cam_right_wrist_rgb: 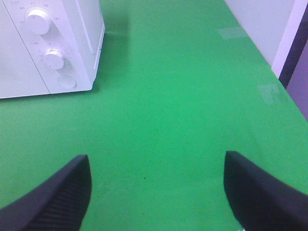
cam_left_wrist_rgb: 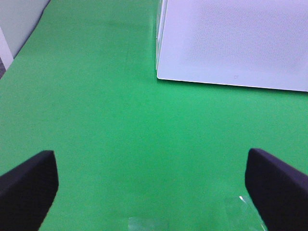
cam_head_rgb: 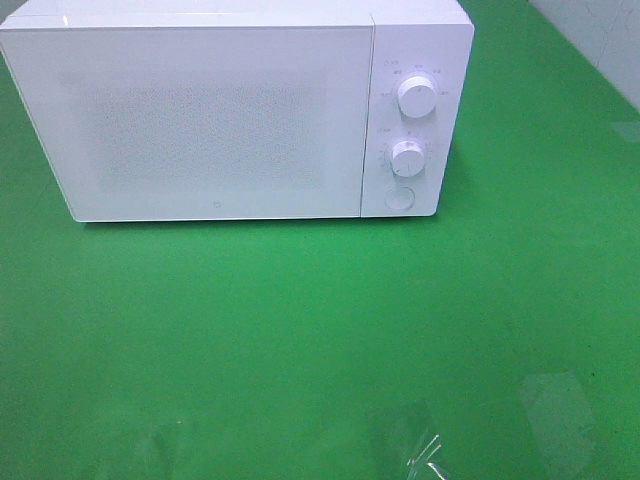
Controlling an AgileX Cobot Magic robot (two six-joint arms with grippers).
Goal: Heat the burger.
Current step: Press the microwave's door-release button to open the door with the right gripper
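Observation:
The burger is out of view in all three frames. A white microwave point(cam_head_rgb: 215, 110) stands at the back of the green table with its door shut; it also shows in the left wrist view point(cam_left_wrist_rgb: 236, 43) and the right wrist view point(cam_right_wrist_rgb: 48, 43). Its panel has two round knobs point(cam_head_rgb: 416, 96) and a round button point(cam_head_rgb: 400, 197). My left gripper point(cam_left_wrist_rgb: 151, 192) is open and empty above the green surface, short of the microwave's left front corner. My right gripper point(cam_right_wrist_rgb: 156, 192) is open and empty, short of the knob side. Neither gripper shows in the exterior high view.
The green table surface point(cam_head_rgb: 300, 330) spreads in front of the microwave. Patches of clear tape point(cam_head_rgb: 415, 440) lie near its front edge. A pale wall point(cam_right_wrist_rgb: 260, 24) borders the table's right side and another point(cam_left_wrist_rgb: 19, 19) its left.

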